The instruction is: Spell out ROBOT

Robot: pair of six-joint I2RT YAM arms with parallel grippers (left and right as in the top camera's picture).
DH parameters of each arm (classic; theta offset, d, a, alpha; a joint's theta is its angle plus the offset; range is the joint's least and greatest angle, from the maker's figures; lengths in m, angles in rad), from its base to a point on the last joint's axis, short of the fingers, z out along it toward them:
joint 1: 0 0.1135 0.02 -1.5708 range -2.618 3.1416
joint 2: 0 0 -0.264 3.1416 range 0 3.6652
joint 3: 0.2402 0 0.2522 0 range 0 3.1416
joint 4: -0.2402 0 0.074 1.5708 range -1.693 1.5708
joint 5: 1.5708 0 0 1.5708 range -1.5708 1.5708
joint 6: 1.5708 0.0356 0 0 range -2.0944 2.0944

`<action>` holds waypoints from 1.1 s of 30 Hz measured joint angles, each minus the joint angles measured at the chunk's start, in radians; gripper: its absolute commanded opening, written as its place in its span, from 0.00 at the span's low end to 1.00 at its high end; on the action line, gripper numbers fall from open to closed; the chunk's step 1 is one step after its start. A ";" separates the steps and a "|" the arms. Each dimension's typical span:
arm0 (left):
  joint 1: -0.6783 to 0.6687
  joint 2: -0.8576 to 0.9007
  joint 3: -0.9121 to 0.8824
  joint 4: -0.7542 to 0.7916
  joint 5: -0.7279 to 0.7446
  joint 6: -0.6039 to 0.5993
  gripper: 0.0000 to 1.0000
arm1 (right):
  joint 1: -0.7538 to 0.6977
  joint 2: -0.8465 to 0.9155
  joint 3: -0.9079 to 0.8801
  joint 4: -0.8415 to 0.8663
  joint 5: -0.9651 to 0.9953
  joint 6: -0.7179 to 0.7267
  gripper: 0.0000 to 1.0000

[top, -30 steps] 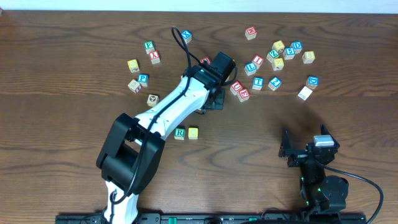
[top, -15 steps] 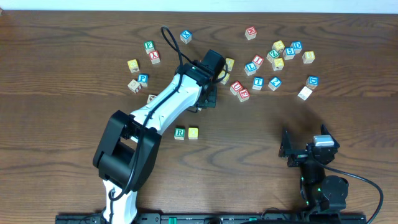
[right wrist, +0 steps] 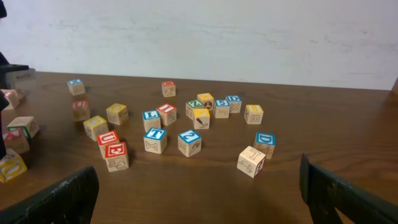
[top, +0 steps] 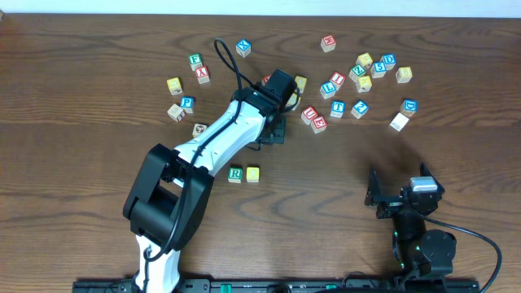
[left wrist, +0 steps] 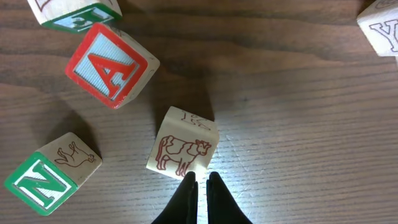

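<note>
The green R cube (top: 235,173) and a yellow cube (top: 253,173) sit side by side on the counter (top: 81,179), left of centre in the overhead frame. The blue T cube (top: 338,108) lies among the scattered cubes at upper right. The left hand (left wrist: 199,185), fingers together and empty, has its tips at a cow cube (left wrist: 180,146), near a red A cube (left wrist: 112,65) and a green N cube (left wrist: 50,180). The right hand (top: 399,194) sits at lower right, fingers wide apart.

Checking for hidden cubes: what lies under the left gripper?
Its wrist camera shows a cow-picture cube at the fingertips of the shut left gripper, with a red A cube and green N cube nearby. Overhead, the arm covers the cow cube; its letter faces cannot be seen.
</note>
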 measured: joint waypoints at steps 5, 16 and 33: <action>0.000 0.000 0.000 0.010 0.000 0.000 0.07 | 0.000 0.000 0.000 0.000 0.000 0.000 0.99; 0.000 0.000 0.000 0.013 0.000 -0.012 0.08 | 0.000 0.000 0.000 0.000 0.000 0.000 0.99; 0.000 0.026 0.000 0.022 0.000 -0.019 0.07 | 0.000 0.000 0.000 0.000 0.000 0.000 0.99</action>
